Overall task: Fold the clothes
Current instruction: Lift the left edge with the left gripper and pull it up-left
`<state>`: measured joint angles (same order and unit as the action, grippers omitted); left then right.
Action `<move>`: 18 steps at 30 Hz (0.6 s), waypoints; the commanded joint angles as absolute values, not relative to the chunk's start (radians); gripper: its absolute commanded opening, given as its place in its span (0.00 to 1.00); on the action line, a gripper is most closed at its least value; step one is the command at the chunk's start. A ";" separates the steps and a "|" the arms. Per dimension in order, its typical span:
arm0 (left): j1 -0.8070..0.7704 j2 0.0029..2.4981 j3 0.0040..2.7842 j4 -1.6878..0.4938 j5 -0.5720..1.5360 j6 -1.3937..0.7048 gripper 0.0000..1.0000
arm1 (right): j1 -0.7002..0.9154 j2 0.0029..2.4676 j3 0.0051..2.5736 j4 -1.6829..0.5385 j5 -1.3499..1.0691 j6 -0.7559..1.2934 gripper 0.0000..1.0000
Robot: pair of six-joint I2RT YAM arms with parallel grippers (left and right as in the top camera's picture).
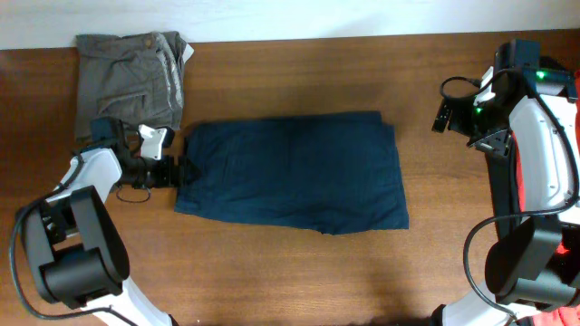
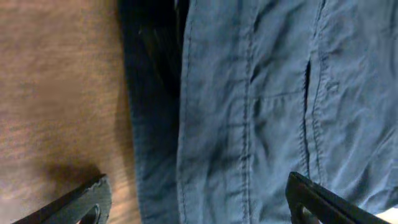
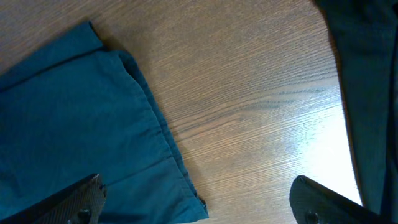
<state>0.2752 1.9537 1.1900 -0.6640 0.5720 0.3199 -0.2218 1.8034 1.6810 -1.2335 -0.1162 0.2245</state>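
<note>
The dark navy garment [image 1: 294, 170] lies flat in a rough rectangle at the table's middle. My left gripper [image 1: 186, 170] is open at its left edge. In the left wrist view the gripper [image 2: 196, 199] has one finger over bare wood and the other over the navy fabric [image 2: 261, 106]. My right gripper [image 1: 446, 113] is open and empty, held up at the far right, apart from the garment. In the right wrist view the gripper [image 3: 196, 196] hangs above bare wood beside the navy garment. Grey-olive trousers [image 1: 131, 77] lie folded at the back left.
Red fabric [image 1: 521, 190] shows behind the right arm at the right edge. Something black shows at the right of the right wrist view. Bare wooden table [image 1: 299, 272] surrounds the navy garment.
</note>
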 commanded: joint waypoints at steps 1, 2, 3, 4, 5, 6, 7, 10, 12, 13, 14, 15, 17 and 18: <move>0.265 2.052 1.185 -0.665 0.589 0.331 0.89 | -0.225 1.798 1.687 -1.235 -0.103 0.217 0.99; 0.259 2.067 1.185 -0.665 0.589 0.331 0.89 | -0.225 1.798 1.687 -1.235 -0.103 0.217 0.99; 0.254 2.076 1.185 -0.666 0.589 0.331 0.89 | -0.225 1.798 1.687 -1.235 -0.103 0.217 0.99; 0.250 2.080 1.185 -0.667 0.589 0.331 0.84 | -0.225 1.798 1.687 -1.235 -0.103 0.217 0.99; 0.244 2.085 1.185 -0.670 0.588 0.331 0.83 | -0.225 1.798 1.687 -1.235 -0.103 0.217 0.99; 0.240 2.087 1.185 -0.671 0.588 0.331 0.82 | -0.225 1.798 1.687 -1.235 -0.103 0.217 0.99; 0.234 2.087 1.185 -0.670 0.588 0.331 0.81 | -0.225 1.798 1.687 -1.235 -0.103 0.217 0.99; 0.218 2.087 1.185 -0.666 0.588 0.331 0.52 | -0.225 1.798 1.687 -1.235 -0.103 0.217 0.99; 0.211 2.087 1.185 -0.666 0.588 0.331 0.37 | -0.225 1.798 1.687 -1.235 -0.103 0.217 0.99; 0.209 2.087 1.185 -0.667 0.588 0.331 0.33 | -0.225 1.798 1.687 -1.235 -0.103 0.217 0.99; 0.209 2.087 1.185 -0.667 0.588 0.331 0.28 | -0.225 1.798 1.687 -1.235 -0.103 0.217 0.99; 0.209 2.087 1.185 -0.667 0.588 0.331 0.24 | -0.225 1.798 1.687 -1.235 -0.103 0.217 0.99; 0.209 2.087 1.185 -0.666 0.588 0.331 0.09 | -0.225 1.798 1.687 -1.235 -0.103 0.217 0.99; 0.209 2.087 1.185 -0.666 0.588 0.331 0.05 | -0.225 1.798 1.687 -1.235 -0.103 0.217 0.99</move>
<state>0.2157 2.0415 1.2156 -0.6582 0.6418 0.3286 -0.2218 1.8034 1.6810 -1.2331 -0.1162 0.2241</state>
